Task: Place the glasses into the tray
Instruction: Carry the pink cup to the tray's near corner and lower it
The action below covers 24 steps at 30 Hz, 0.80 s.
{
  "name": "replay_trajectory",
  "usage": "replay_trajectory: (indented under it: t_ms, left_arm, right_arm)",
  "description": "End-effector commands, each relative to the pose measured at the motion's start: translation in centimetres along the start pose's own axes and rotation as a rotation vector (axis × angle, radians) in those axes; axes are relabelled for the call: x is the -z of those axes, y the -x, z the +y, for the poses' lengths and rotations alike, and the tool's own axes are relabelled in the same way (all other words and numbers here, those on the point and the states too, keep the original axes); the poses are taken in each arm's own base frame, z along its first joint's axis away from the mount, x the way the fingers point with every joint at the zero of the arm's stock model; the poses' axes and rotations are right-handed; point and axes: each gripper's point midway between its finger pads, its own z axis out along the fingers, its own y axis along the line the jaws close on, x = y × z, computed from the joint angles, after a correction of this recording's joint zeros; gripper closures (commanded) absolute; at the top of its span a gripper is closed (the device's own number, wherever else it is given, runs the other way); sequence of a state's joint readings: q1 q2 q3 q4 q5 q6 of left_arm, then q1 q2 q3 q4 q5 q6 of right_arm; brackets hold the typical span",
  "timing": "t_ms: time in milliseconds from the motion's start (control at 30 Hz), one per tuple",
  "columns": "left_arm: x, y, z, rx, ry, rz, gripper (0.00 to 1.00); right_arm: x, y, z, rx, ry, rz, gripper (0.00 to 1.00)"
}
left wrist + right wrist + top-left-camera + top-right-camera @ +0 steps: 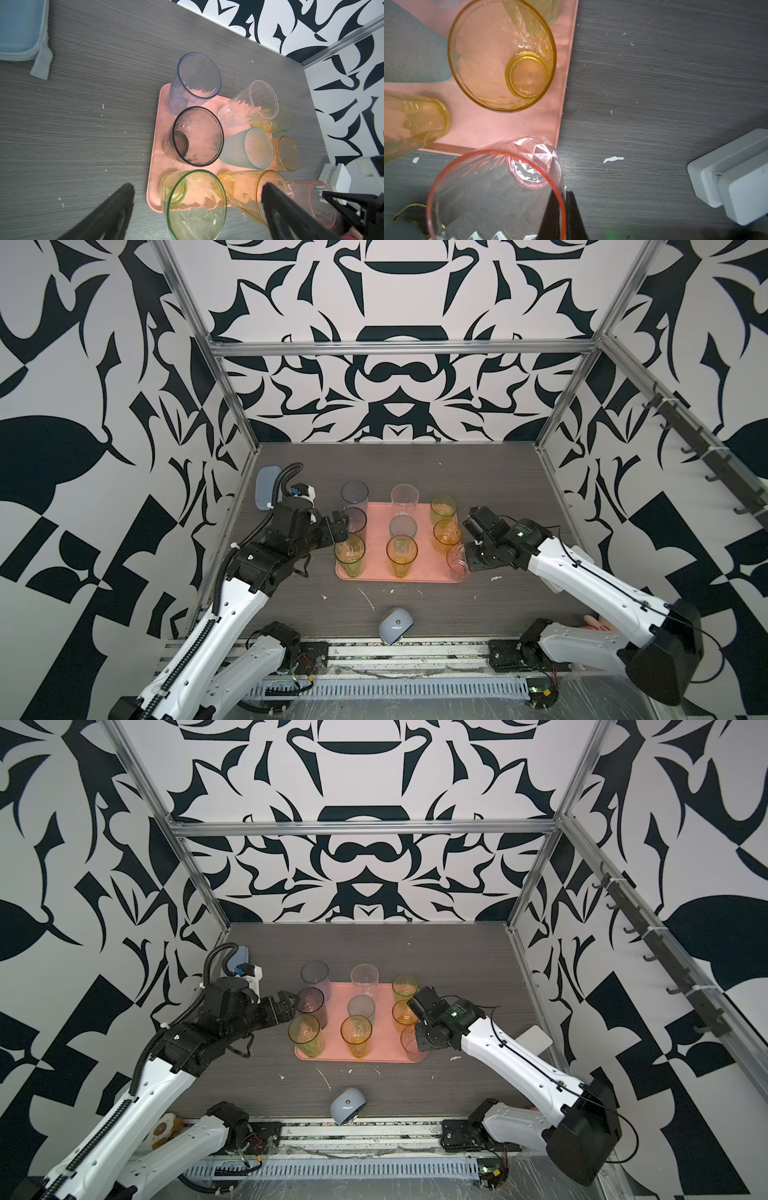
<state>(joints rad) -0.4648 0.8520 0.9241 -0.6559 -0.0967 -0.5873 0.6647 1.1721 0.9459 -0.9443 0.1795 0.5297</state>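
Fingers (112,212) of the left gripper (198,187) gaped wide beside smooth, faceted see-through tumblers (197,137) standing on the flat salmon tray (158,158), which lay on the woodgrain counter (83,124). At the tray's right corner, the right gripper (563,197) pinched the pink tumbler (477,187) by its rim.

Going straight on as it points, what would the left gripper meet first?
Likely the near green glass, right at the open left gripper; depth is unclear, so possibly the dark glass beyond.
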Motion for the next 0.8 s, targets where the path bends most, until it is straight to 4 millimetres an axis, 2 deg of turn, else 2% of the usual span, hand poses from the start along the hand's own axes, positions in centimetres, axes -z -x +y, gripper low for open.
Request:
replay_trajectory:
  t_ms: [0, 333, 767]
  left_arm:
    - [0.1, -0.5, 0.2, 0.009, 0.002, 0.013, 0.01]
    - [-0.2, -0.8, 0.5, 0.01, 0.009, 0.018, 0.0]
    - [-0.2, -0.9, 0.6, 0.007, 0.014, 0.017, 0.0]
  right_arm:
    - [-0.1, 0.9, 1.2, -0.042, 0.063, -0.055, 1.0]
    - [-2.0, 0.5, 1.7, -0.051, 0.067, -0.041, 1.0]
    - [-3.2, 0.5, 2.1, -0.051, 0.062, -0.023, 1.0]
